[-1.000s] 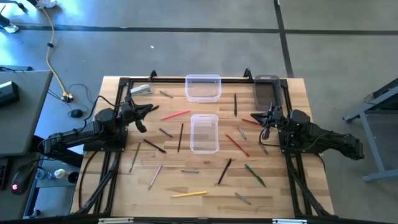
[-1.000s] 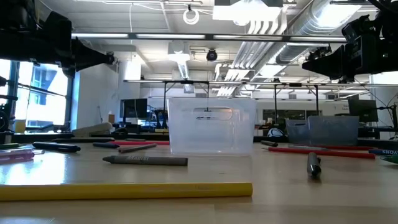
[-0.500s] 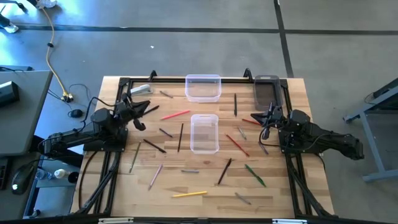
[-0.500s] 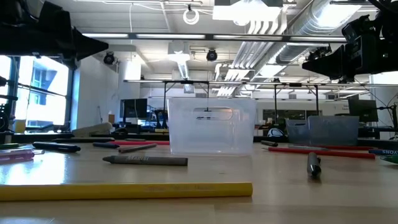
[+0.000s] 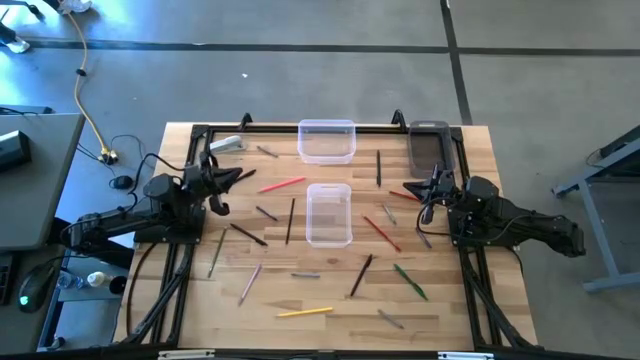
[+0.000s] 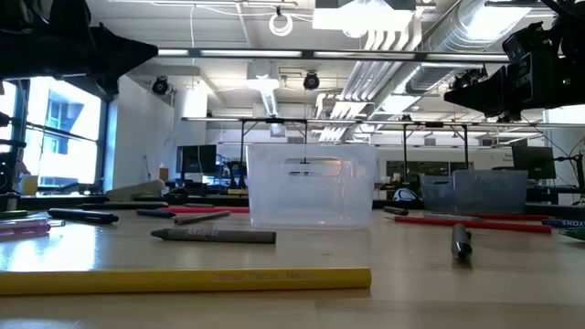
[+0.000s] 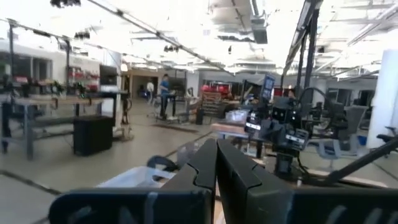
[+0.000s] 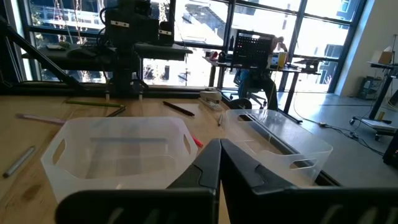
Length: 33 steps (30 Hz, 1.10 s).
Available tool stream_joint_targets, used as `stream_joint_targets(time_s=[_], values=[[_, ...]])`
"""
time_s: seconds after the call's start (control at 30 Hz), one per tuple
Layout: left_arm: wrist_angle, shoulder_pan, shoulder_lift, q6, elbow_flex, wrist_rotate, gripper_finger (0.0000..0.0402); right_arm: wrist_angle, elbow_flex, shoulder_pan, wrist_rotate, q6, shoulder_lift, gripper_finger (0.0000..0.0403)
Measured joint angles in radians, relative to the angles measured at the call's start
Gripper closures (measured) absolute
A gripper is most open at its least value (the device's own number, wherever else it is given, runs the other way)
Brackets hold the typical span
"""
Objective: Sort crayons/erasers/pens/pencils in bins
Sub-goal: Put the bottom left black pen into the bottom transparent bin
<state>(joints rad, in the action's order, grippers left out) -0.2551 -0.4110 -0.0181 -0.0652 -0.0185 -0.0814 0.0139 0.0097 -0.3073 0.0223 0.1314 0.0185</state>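
Looking down, both closed end effectors, left (image 5: 238, 175) and right (image 5: 432, 180), flank bins (image 5: 328, 213).

We count three bins, all upright, open-topped. Clear bin (image 5: 327, 141) at far edge, centre. Second clear bin (image 5: 328, 214) mid-table, just nearer. Smoky grey bin (image 5: 429, 147) far right. We see nothing inside any.

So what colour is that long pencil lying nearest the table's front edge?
Yellow. The long pencil shows best in the low view, lying flat across the foreground.
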Motion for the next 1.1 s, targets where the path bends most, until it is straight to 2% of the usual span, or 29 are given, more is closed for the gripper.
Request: stream_joint_targets(time_s=[0.13, 0.33, 0.73, 1.1], values=[[0.008, 0.000, -0.051, -0.019, -0.022, 0.000, 0.0401, 0.000, 0.000, 0.000, 0.000, 0.000, 0.000, 0.0402], [0.049, 0.000, -0.206, -0.003, -0.115, -0.024, 0.0401, 0.000, 0.000, 0.000, 0.000, 0.000, 0.000, 0.0402], [0.431, 0.005, -0.512, -0.003, -0.391, 0.034, 0.0402, 0.000, 0.000, 0.000, 0.000, 0.000, 0.000, 0.0402], [0.552, 0.165, -0.755, -0.116, -0.503, 0.037, 0.0401, 0.000, 0.000, 0.000, 0.000, 0.000, 0.000, 0.0402]])
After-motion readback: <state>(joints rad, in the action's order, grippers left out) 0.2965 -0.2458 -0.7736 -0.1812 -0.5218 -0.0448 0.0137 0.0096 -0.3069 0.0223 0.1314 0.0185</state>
